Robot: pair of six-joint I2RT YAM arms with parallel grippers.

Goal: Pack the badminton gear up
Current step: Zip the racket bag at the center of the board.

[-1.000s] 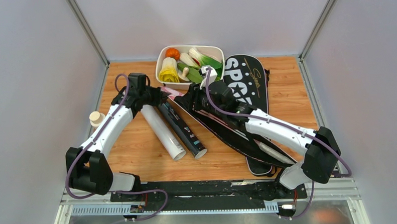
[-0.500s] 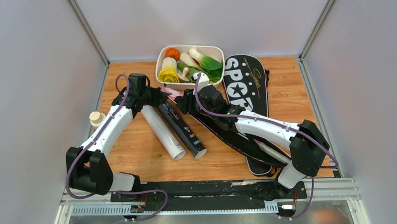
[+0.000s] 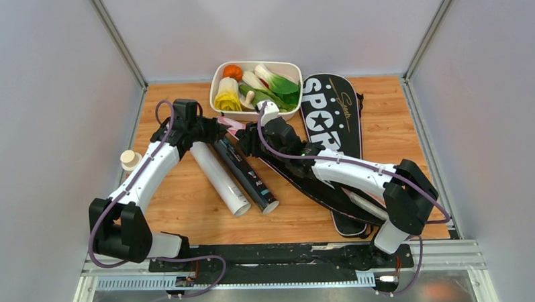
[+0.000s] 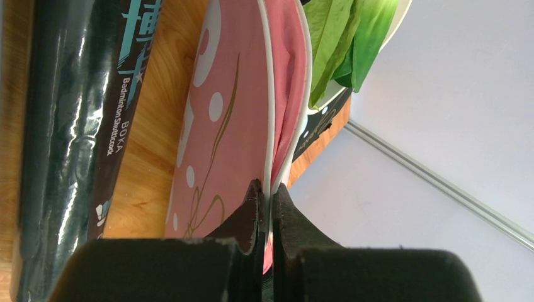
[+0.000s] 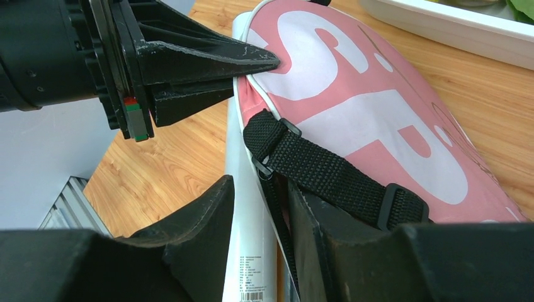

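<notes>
**Operator:** Location of the pink racquet cover [image 5: 352, 94]?

**Technician:** Held up above the table [image 3: 186, 214] by the left gripper, just in front of the white tray [image 3: 215, 92], at the far ends of the two tubes. The printed face is up. White piping runs along its edge.

**Operator:** Left jaws?

**Technician:** The left gripper [image 4: 266, 189] is clamped on that piped edge. Both fingers pinch the fabric and no gap shows between them.

**Operator:** Right jaws?

**Technician:** The right gripper [image 5: 261, 185] has its jaws apart. The cover's zipped edge runs into the gap between them. Whether either finger touches that edge cannot be told.

**Operator:** Adjacent gear?

**Technician:** The black tube [image 3: 249, 172] and the white tube [image 3: 219, 176] lie side by side, slanting from the cover toward the near edge. A black "SPORT" cover [image 3: 330, 105] lies flat just right of the tray.

**Operator:** Surface and enclosure?

**Technician:** The table top is light-brown wood grain with a matte finish. Plain pale grey walls [image 3: 280, 23] close in the left, rear and right sides, with metal strips at the rear corners. A slotted metal rail [image 3: 256, 280] runs along the near edge in front of the arm bases. The tray holds toy vegetables [image 3: 256, 87]. A small bottle with a cream cap [image 3: 129, 159] stands near the left wall, beside the left arm.
</notes>
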